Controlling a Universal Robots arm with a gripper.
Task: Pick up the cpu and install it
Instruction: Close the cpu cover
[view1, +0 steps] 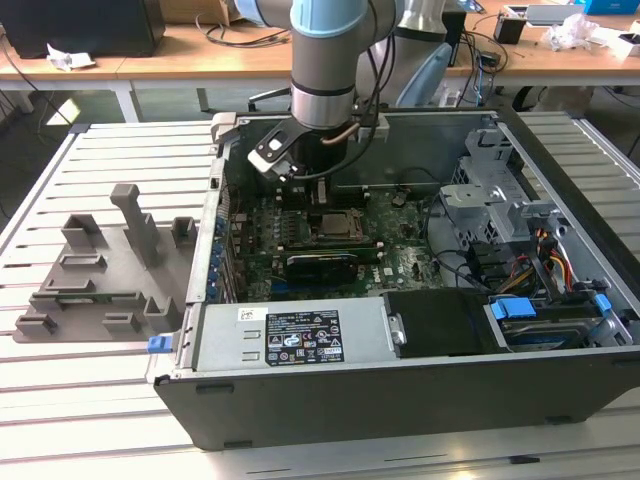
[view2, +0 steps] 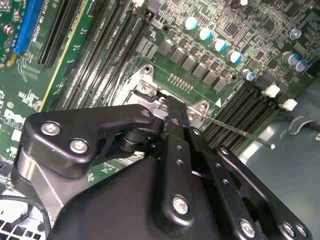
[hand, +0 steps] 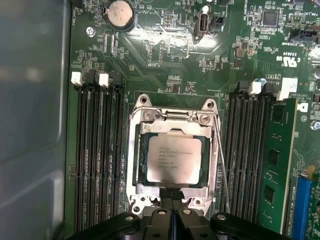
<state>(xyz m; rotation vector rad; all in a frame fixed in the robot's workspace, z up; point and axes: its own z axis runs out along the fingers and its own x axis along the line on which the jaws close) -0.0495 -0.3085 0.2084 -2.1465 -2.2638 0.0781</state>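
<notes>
CPU (hand: 174, 159) already lies flat and square inside the socket (hand: 134, 150) on the motherboard (hand: 165, 55), metal top up, so picking it up and placing it look done. The gripper (hand: 172, 196) hangs just over the socket's near edge in the first wrist view, its fingers pressed together with nothing visible between them and clear of the chip's top. The thin lever (hand: 220, 160) runs along one side of the socket, and I cannot tell whether it is latched, so clamping the chip down may be all that is left.
</notes>
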